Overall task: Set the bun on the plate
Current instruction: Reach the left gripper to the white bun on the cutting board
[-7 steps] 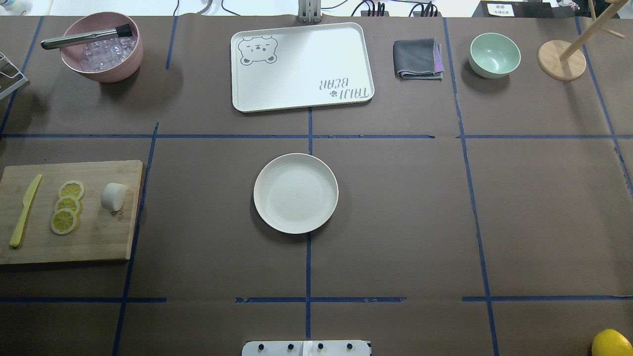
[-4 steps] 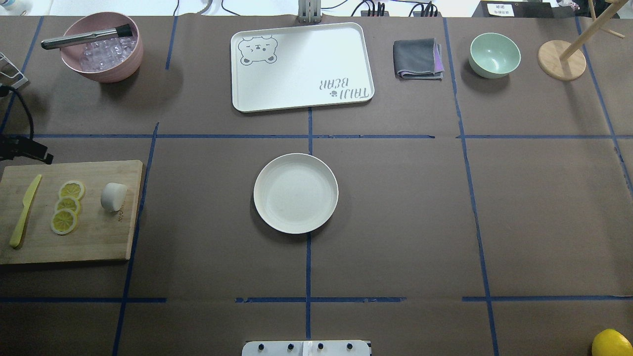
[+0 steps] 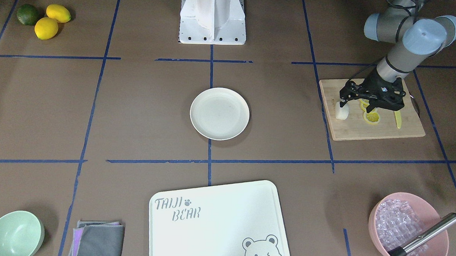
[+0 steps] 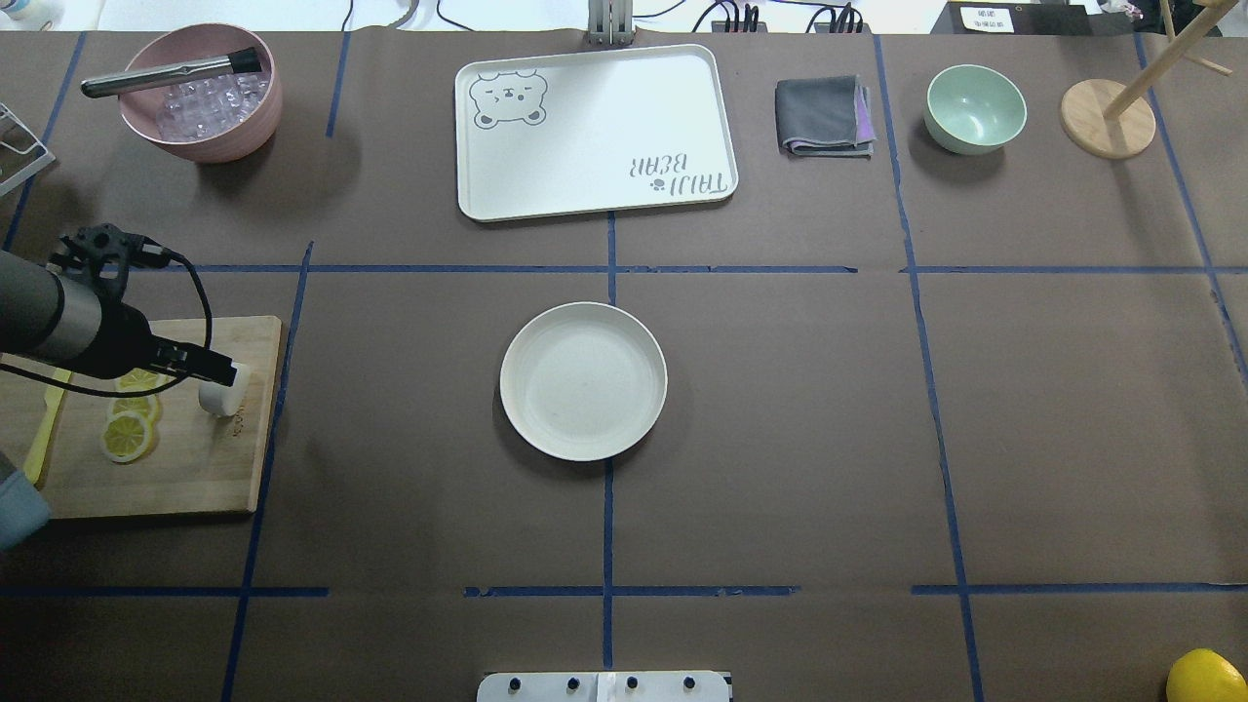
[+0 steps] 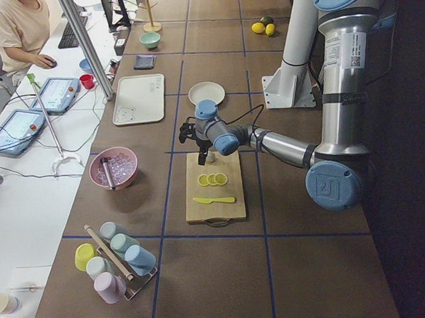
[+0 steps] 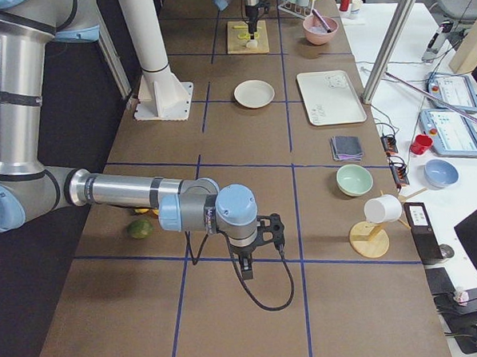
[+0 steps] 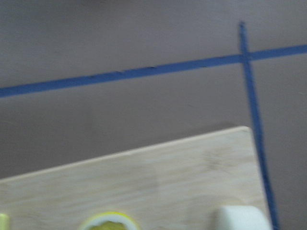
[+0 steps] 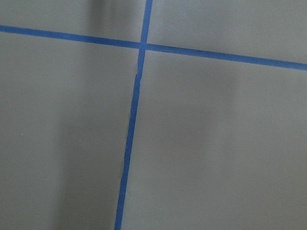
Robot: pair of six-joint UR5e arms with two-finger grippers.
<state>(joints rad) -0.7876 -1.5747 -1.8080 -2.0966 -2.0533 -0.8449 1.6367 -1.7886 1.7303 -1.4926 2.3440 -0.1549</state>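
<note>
The white bun (image 4: 222,399) stands on a wooden cutting board (image 4: 195,468) at the table's left, next to three lemon slices (image 4: 127,437). My left gripper (image 3: 357,104) hangs open just above the board, one finger over the bun (image 3: 341,113) and the other over the slices. In the left wrist view the bun (image 7: 242,218) peeks in at the bottom edge. The round cream plate (image 4: 583,380) sits bare in the table's middle, well to the right of the board. My right gripper (image 6: 257,235) shows only in the exterior right view, low over bare table; whether it is open or shut I cannot tell.
A yellow knife (image 3: 398,119) lies on the board. Along the far edge stand a pink bowl of ice (image 4: 200,93), a bear-printed tray (image 4: 595,132), a folded cloth (image 4: 824,117), a green bowl (image 4: 975,107) and a wooden stand (image 4: 1107,117). A lemon (image 4: 1206,676) lies at the near right.
My left arm has come in from the left edge and moved over the cutting board, its gripper now above the bun. The bun and plate have not moved.
</note>
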